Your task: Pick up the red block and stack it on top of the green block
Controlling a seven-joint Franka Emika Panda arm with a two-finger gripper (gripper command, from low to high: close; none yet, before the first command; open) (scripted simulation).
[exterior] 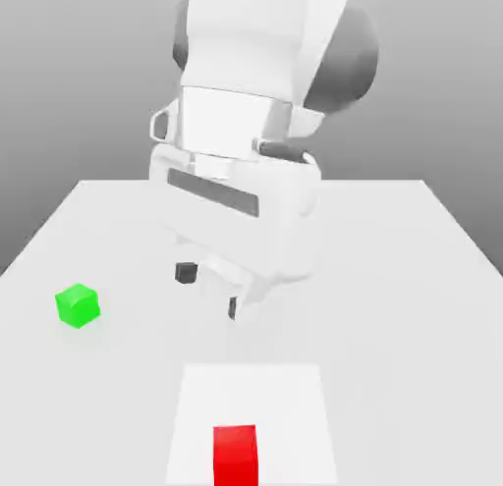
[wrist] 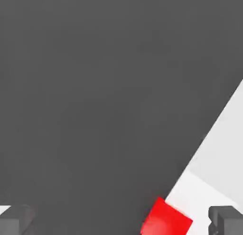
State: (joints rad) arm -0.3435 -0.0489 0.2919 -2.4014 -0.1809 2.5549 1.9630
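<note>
- Nearest to me in the exterior view is the red block [exterior: 236, 454], sitting at about 6 o'clock on the bench [exterior: 413, 278], right at the near edge.
- The red block rests on a brighter white square patch [exterior: 285, 405] of the bench surface, close to that patch's near edge.
- From the hand view I see the red block [wrist: 166, 219] again, lying on the white patch [wrist: 199, 193] at the bench's edge, with dark floor [wrist: 95, 87] beyond that edge.
- The green block [exterior: 78, 305] sits at about 9 o'clock from the bench centre in the exterior view, well apart from the red block and standing on its own.
- My gripper [exterior: 209, 290] hangs over the middle of the bench, above the surface, between the two blocks but touching neither.
- The jaws are released and spread wide, with nothing between them; I see one dark fingertip [exterior: 186, 272] toward 10 o'clock of the other.
- In the hand view the two dark fingertips [wrist: 227, 220] show far apart, and the red block lies between them in the picture, nearer the one I marked.
- The white arm [exterior: 255, 72] rises behind the gripper toward 12 o'clock.
</note>
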